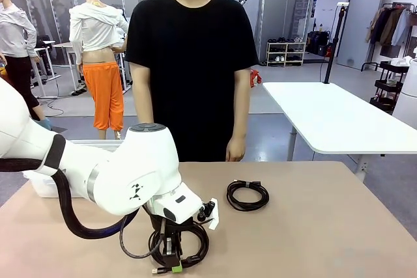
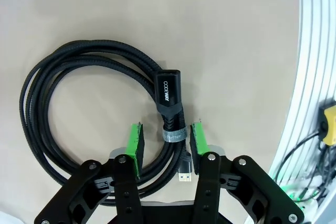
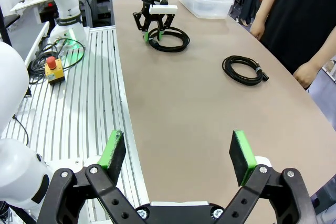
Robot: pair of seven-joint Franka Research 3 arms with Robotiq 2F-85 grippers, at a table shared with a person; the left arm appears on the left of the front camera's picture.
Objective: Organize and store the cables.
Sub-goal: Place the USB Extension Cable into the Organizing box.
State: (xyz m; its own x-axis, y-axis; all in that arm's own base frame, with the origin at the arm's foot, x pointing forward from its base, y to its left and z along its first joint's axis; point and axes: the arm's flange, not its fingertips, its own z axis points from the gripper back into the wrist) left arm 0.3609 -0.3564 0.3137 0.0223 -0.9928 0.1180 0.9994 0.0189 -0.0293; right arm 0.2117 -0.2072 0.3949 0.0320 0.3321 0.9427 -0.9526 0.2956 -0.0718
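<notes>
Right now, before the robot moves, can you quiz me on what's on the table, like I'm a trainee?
1. True or false: the left pincer is squeezing the near cable.
2. How many coiled cables lie on the table?
3. The right pincer is: A open and empty, B shut on a cable, C shut and empty.
Key: 1 false, it stands open around it; 2 two; 3 A.

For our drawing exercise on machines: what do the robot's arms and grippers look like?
The left arm is white and rounded, with a small black mark on its shell and a thick black hose alongside. The left gripper and right gripper are black bolted linkages, each ending in two green pads.
</notes>
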